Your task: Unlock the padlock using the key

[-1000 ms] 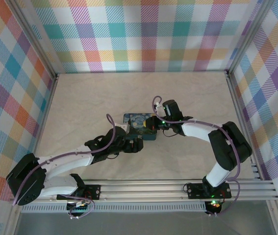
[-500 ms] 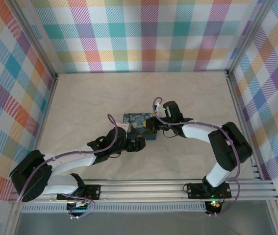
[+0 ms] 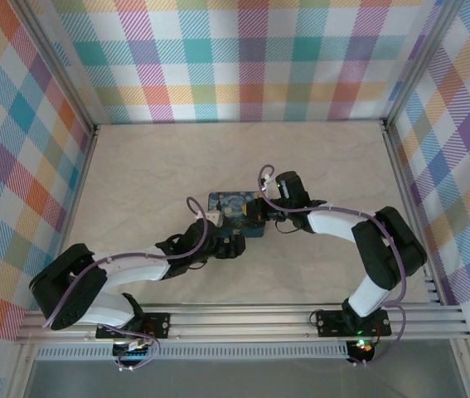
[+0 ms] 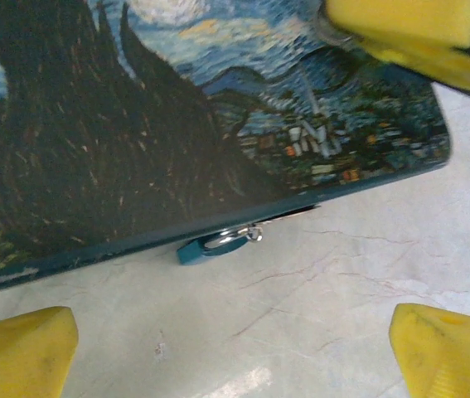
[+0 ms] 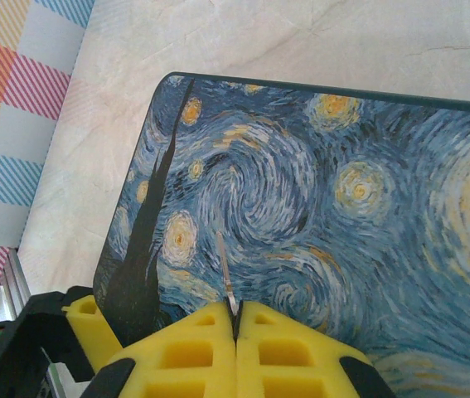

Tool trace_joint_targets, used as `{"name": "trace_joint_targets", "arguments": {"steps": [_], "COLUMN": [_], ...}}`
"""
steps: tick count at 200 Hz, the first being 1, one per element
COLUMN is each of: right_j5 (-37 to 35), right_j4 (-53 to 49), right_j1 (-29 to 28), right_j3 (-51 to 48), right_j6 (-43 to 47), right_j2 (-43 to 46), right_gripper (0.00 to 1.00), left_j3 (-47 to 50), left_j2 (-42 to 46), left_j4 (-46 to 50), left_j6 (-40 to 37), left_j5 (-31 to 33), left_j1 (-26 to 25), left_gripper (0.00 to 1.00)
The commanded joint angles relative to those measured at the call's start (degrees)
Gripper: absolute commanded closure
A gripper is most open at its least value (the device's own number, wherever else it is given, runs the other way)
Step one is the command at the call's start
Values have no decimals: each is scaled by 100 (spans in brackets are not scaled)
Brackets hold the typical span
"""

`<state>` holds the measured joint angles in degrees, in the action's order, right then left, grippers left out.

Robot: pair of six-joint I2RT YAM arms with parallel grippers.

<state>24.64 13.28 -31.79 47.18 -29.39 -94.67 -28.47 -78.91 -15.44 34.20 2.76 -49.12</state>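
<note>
While the blue padlock (image 4: 218, 245) sits at the six o'clock edge of the painted box (image 4: 135, 124) on the counter (image 4: 301, 315), the left fingers (image 4: 19, 352) stand wide open at its seven and five o'clock, and the right fingers (image 5: 210, 340) are closed on the key (image 5: 225, 269).

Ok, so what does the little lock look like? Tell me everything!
The padlock is tiny, with a blue body and a shiny silver metal loop. It hangs from the edge of the painted box, tipped on its side, low against the pale table. Part of it hides under the box edge. Nothing else touches it.
</note>
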Motion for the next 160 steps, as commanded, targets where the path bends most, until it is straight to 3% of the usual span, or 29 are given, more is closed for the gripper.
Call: {"name": "trace_joint_targets", "arguments": {"steps": [1, 160], "right_j5": [-296, -302], "right_j4": [-695, -820], "right_j1": [15, 15], "right_j3": [-244, -199], "right_j6": [85, 153], "right_j2": [-150, -73], "right_gripper": [100, 100], "left_j3": [-188, -1320], "left_j2": [-233, -1479], "left_j4": [-172, 514], "left_j6": [-114, 108], "left_j5": [268, 1780], "left_j1": [-118, -721], "left_gripper": [4, 33]}}
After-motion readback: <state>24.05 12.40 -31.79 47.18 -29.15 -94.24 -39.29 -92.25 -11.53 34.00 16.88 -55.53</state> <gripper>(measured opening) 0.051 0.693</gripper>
